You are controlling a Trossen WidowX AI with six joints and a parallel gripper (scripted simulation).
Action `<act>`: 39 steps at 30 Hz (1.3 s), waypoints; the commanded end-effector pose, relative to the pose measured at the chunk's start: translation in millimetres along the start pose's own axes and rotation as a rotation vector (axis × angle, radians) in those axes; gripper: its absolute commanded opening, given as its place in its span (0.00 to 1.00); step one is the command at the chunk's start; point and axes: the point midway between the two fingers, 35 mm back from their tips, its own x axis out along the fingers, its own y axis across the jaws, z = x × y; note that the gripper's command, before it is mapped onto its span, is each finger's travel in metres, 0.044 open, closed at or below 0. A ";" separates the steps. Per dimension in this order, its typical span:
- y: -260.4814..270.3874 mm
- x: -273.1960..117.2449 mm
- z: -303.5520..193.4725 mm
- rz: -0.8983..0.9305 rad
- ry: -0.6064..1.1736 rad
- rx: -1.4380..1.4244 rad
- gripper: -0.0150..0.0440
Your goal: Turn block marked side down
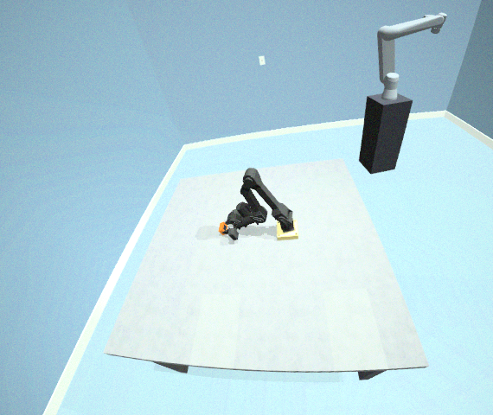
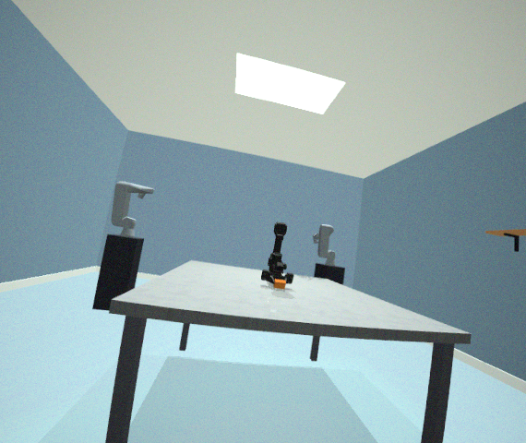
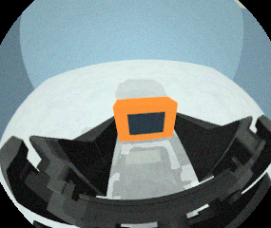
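The end effector (image 1: 227, 231) is pinching the orange block (image 3: 145, 118) just above the surface (image 1: 282, 303), its dark marked side faces the wrist camera, so turning and putting down are left.

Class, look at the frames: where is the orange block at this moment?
The orange block is clamped in the gripper just above the table, left of the arm's tan base plate in the top view; its dark marked face points toward the wrist camera.
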 end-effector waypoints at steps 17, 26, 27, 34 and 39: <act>0.6 -0.6 -2.2 0.004 0.002 0.006 0.65; 0.6 -0.6 -2.2 0.004 0.002 0.006 1.00; 0.6 -0.6 -2.2 0.004 0.002 0.006 1.00; 0.6 -0.6 -2.2 0.004 0.002 0.006 1.00; 0.6 -0.6 -2.2 0.004 0.002 0.006 1.00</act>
